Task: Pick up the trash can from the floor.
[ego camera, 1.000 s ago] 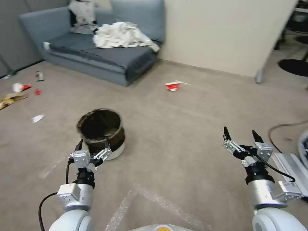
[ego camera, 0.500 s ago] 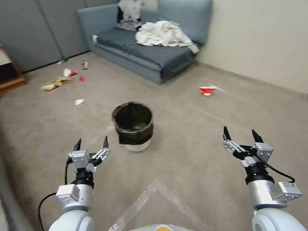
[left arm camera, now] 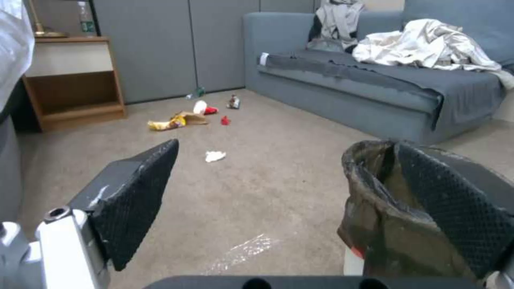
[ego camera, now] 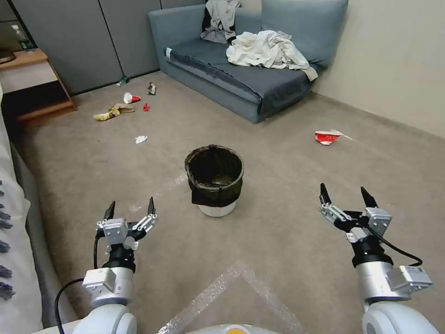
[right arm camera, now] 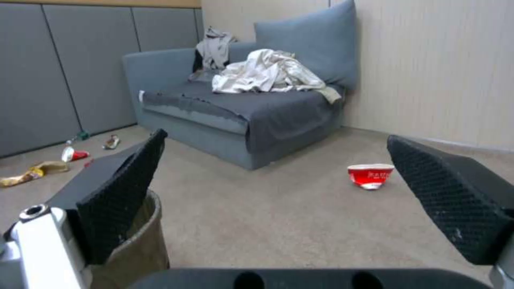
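Upright on the floor, roughly midway ahead between the two arms: the trash can, white at the base, dark bag folded over the rim and hanging down the outside, mouth open to the top. Bare carpet all round it, nothing touching its wall. Left gripper held low and near, short of the can and off to its left, fingers spread wide with nothing between them; in the left wrist view, the bag rim just behind the far fingertip, open carpet between the two pads. Right gripper likewise released and empty, well to the can's right, fingers parted. Pale tape marks forming an angle on the carpet close in front of the robot, another faint streak left of the can. Crushed red-white cup lying well beyond and to the right, clear of both arms. Blue-grey sofa along the far side with crumpled white cloth on the seat; scattered litter far off to the left near a wooden shelf unit. White fabric edge close at the left border. Wide free carpet between grippers and can.
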Controlling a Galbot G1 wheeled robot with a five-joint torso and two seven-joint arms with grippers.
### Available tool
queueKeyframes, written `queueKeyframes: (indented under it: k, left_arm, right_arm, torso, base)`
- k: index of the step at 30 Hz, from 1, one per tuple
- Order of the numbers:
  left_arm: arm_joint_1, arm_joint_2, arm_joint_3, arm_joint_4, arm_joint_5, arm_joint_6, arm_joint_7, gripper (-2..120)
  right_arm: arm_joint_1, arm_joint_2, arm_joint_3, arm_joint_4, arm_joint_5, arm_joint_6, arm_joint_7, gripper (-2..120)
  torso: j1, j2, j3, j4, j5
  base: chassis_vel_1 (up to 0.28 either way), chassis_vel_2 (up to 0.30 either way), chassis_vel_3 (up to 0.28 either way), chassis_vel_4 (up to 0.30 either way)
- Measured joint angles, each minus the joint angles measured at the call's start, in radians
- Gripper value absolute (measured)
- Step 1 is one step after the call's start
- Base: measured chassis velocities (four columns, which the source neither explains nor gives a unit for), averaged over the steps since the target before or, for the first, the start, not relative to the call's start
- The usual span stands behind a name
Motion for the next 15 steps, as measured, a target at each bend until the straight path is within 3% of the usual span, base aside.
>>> queueKeyframes:
  k: [9, 15]
  left_arm:
    - [-0.004, 0.001, 0.000, 0.011, -0.001, -0.002, -0.007, 100]
    - [-0.010, 0.002, 0.000, 0.015, -0.006, -0.003, -0.008, 100]
  right_arm:
    - [0.003, 0.003, -0.003, -0.007, -0.003, 0.008, -0.014, 100]
    - [0.003, 0.003, -0.004, -0.009, -0.005, 0.011, -0.016, 100]
  torso:
    - [0.000, 0.000, 0.000, 0.0000, 0.0000]
    - [0.000, 0.000, 0.000, 0.0002, 0.0001]
  base:
    - [-0.033, 0.027, 0.041, -0.029]
    - [-0.171, 0.158, 0.162, -0.141]
